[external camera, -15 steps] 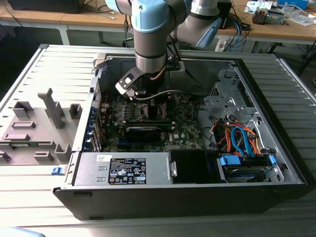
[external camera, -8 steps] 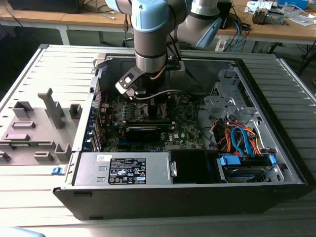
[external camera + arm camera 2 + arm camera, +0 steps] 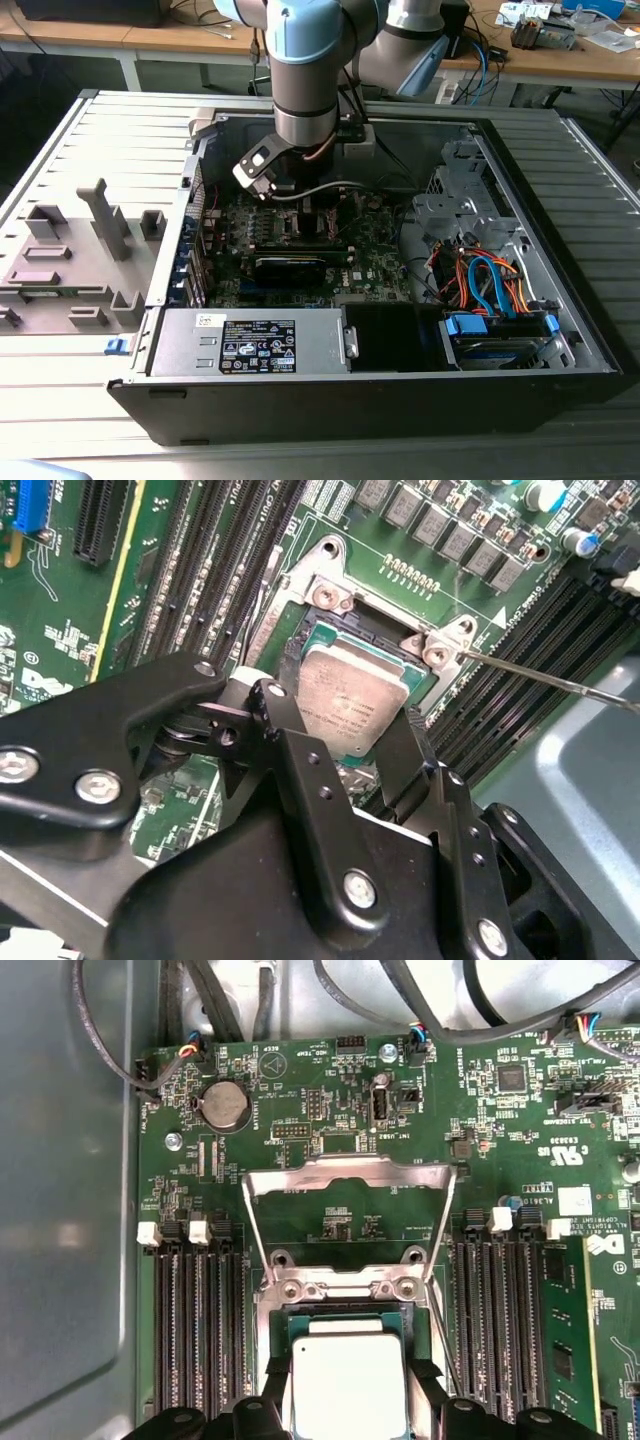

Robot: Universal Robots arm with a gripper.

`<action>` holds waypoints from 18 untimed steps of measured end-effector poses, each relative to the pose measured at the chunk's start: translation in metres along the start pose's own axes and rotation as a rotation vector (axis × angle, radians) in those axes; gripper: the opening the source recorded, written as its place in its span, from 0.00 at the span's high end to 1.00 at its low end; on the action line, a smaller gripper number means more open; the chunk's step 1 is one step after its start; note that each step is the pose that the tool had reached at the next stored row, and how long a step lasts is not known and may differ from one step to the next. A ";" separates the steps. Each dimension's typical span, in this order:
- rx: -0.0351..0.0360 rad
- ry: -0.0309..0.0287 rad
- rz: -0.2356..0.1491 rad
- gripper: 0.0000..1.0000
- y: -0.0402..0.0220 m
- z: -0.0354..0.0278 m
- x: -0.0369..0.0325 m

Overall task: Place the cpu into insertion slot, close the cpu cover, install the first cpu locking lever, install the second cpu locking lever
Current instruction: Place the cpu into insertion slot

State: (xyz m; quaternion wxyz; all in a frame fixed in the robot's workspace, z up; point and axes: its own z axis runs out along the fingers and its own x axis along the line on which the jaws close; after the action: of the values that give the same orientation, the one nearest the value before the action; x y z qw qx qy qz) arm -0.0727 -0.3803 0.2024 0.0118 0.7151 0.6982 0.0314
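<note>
The cpu (image 3: 352,702), a flat square chip with a silvery top, lies level in the insertion slot (image 3: 330,592) on the green board. My gripper (image 3: 350,730) is shut on the cpu, one black finger against each of two opposite edges. The first wrist view shows the same hold: the cpu (image 3: 346,1380) sits between the fingers (image 3: 276,1385) inside the slot's silver rim (image 3: 340,1288). The cpu cover (image 3: 350,1173) is swung open and stands raised beyond the socket. A thin locking lever (image 3: 545,677) sticks out free beside it. In the exterior view the gripper (image 3: 300,200) reaches down into the computer case.
Black memory slots (image 3: 195,1330) flank the socket on both sides. A long black card (image 3: 300,263) lies just before it. The power supply (image 3: 255,342) and a drive bay with orange and blue cables (image 3: 490,285) fill the case's front. A grey fixture tray (image 3: 75,250) sits outside, at the exterior view's left.
</note>
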 end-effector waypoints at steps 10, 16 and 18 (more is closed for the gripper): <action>-0.0001 -0.0068 -0.001 0.45 0.0001 0.0008 -0.0003; -0.0001 -0.0074 -0.001 0.38 0.0000 0.0008 -0.0003; -0.0002 -0.0077 -0.001 0.38 0.0001 0.0008 -0.0003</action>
State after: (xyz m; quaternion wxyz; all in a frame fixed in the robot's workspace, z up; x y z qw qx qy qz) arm -0.0726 -0.3806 0.2016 0.0145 0.7151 0.6983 0.0288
